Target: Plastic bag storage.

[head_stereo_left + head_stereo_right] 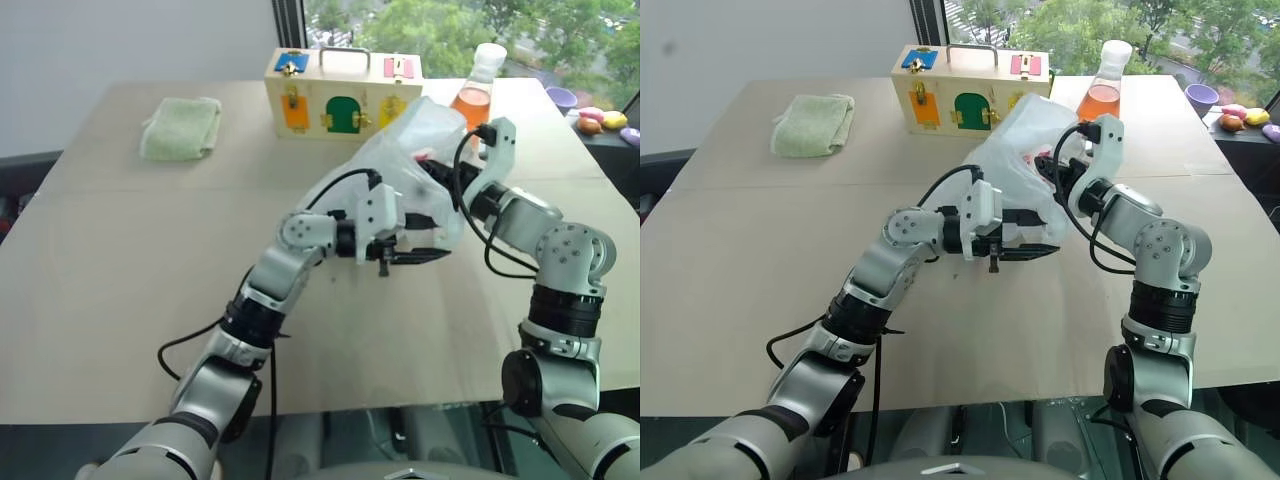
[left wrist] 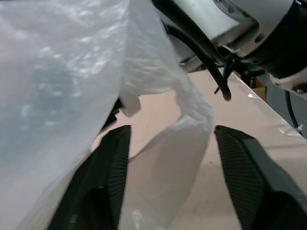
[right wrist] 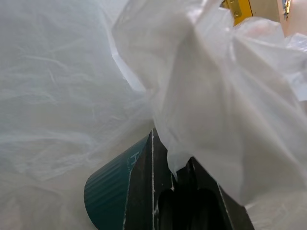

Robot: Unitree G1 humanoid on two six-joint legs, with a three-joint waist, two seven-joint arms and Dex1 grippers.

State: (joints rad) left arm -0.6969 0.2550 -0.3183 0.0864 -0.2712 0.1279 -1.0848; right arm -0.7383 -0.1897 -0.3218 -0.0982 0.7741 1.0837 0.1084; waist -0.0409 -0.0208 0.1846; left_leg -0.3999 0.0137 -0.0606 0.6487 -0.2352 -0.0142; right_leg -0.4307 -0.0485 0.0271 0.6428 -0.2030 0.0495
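The plastic bag [image 1: 425, 140], thin, crinkled and whitish, hangs lifted above the middle of the table, in front of the wooden box. My right gripper [image 3: 165, 158] reaches into its upper right side and is shut on a bunched fold of the plastic. My left gripper [image 1: 420, 257] comes level from the left at the bag's lower edge. In the left wrist view its two black fingers [image 2: 115, 167] stand apart, with a loose flap of the bag [image 2: 177, 158] hanging between them.
A wooden box [image 1: 342, 95] with coloured doors and a metal handle stands at the back of the table [image 1: 120, 280]. A folded pale green cloth [image 1: 182, 126] lies back left. A bottle of orange liquid [image 1: 475, 95] stands behind the bag. Small coloured objects [image 1: 590, 115] sit far right.
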